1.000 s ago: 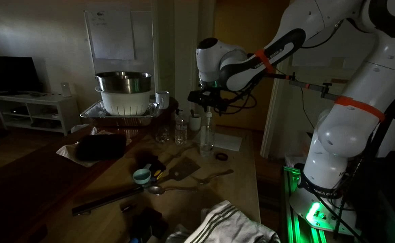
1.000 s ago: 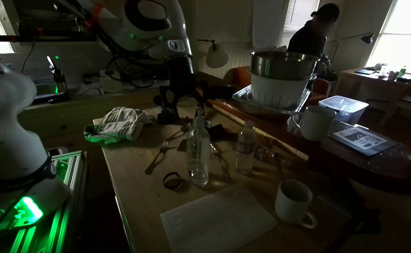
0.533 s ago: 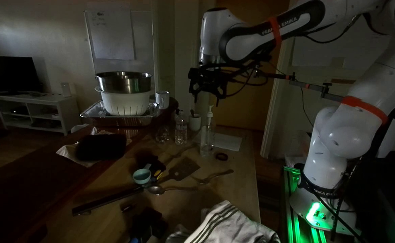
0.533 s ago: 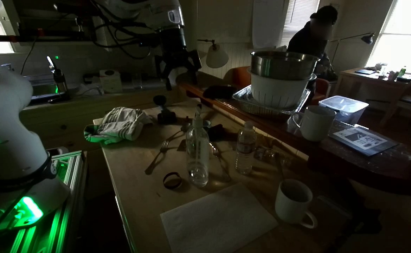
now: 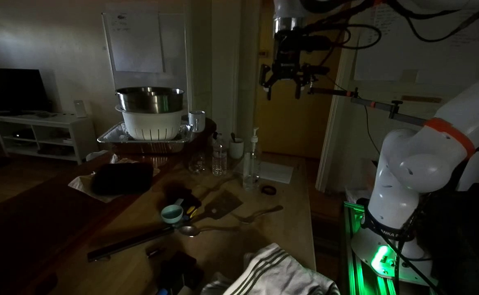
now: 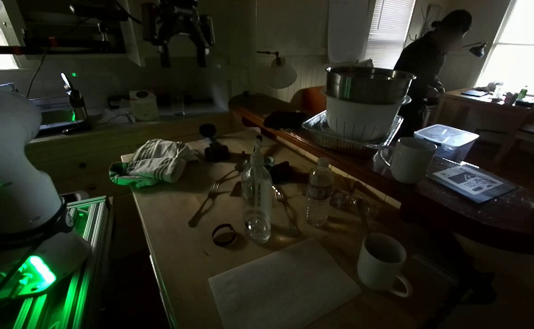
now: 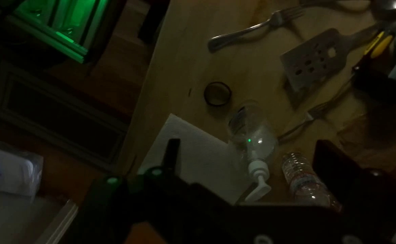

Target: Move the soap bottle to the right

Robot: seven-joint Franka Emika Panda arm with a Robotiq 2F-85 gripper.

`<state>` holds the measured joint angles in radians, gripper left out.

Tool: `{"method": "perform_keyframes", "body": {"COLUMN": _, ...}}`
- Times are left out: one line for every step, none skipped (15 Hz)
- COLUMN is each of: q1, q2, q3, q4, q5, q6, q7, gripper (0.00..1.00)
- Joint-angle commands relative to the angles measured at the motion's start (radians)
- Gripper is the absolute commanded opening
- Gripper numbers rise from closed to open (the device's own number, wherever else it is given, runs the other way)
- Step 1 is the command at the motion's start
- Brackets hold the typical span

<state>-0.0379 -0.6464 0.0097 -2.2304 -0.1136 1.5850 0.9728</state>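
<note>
— hanging high above the level of the wooden table [image 6: 180, 256]: black gripper [image 5: 283, 96]. condition of its fingers [image 5: 269, 92]?

— spread and pointing down, a wide gap between the tips, legible in both exterior views.

— principal item, the soap bottle [image 6: 257, 201]. location?

— below the fingers and well apart from them, upright on that table. clear plastic, white pump [image 7: 258, 169]. in the wrist view it shows in the gap between the fingers, past their tips.

— neighbours of the bottle?

— three, all lower than the fingers. dark ring [image 5: 269, 193], just beside the bottle. white sheet [image 6: 285, 288], likewise; in the wrist view, a fingertip hides part of it. ribbed clear bottle [image 6: 319, 196], shorter, upright, near the soap bottle; in the wrist view it shows next to the opposite finger.

— loose utensils?

— well below the fingers: two forks [image 7: 240, 33], lying flat; slotted spatula [image 7: 330, 64]; spoon [image 5: 190, 230]; pale green cup [image 5: 171, 214] with a handle.

— remaining pieces?

— striped cloth [image 6: 155, 162], crumpled, lower than the fingers. white mug [image 6: 376, 272], upright, lower than the fingers too, just beside the sheet.

— stacked goods?

— steel pot [image 5: 151, 100], resting in a white colander [image 5: 151, 125], which sits in a foil tray [image 5: 114, 137]; in an exterior view the stack shows to the left of the fingers, well apart.
</note>
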Motion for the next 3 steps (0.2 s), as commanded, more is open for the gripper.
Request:
{"method": "perform_keyframes", "body": {"q1": -0.052, "q2": -0.016, "q3": 0.018, "q4": 0.018, "q5": 0.006, "q6": -0.034, "q7": -0.072, "gripper": 1.0}}
{"method": "perform_keyframes", "body": {"q1": -0.06, "q2": -0.027, "q3": 0.01, "q4": 0.028, "q5": 0.0, "q6": -0.05, "q7": -0.105, "gripper": 1.0}}
{"method": "perform_keyframes", "body": {"q1": -0.063, "q2": -0.033, "q3": 0.007, "q4": 0.03, "q5": -0.002, "q6": -0.054, "q7": -0.119, "gripper": 1.0}}
